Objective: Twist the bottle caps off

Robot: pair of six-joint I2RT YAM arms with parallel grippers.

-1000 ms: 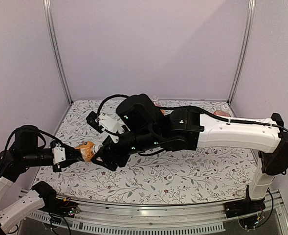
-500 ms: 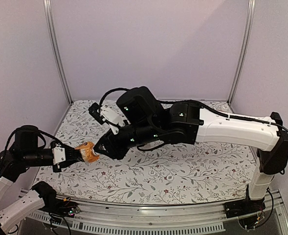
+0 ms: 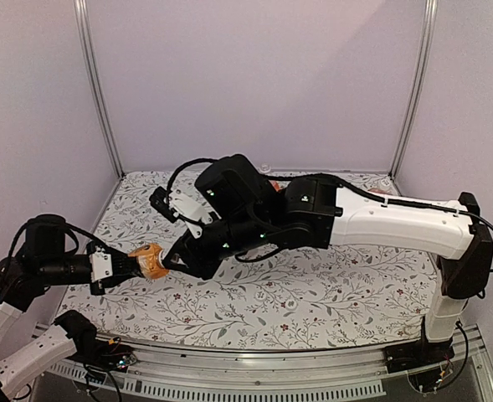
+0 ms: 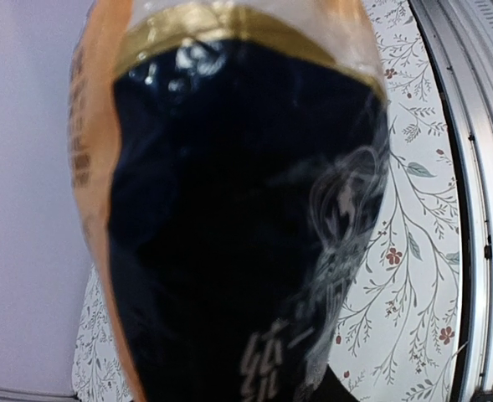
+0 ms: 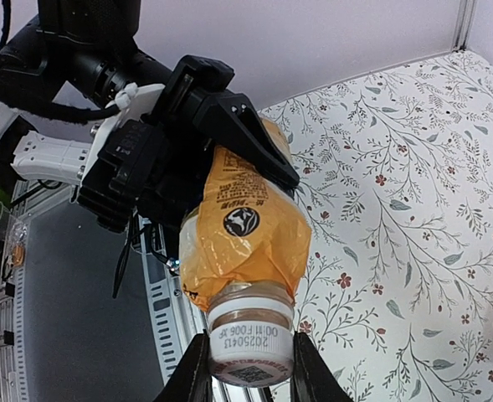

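Sideways, the bottle (image 5: 246,226) lies clamped in left fingers (image 5: 246,138), cap (image 5: 250,339) toward right fingers (image 5: 196,377) pinching it.

High rear view looking down over the table (image 3: 330,293), both wrist views close on one bottle (image 5: 244,226)

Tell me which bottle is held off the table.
The orange-labelled bottle, held sideways by the left claw, its cap in the right claw; no other is gripped.
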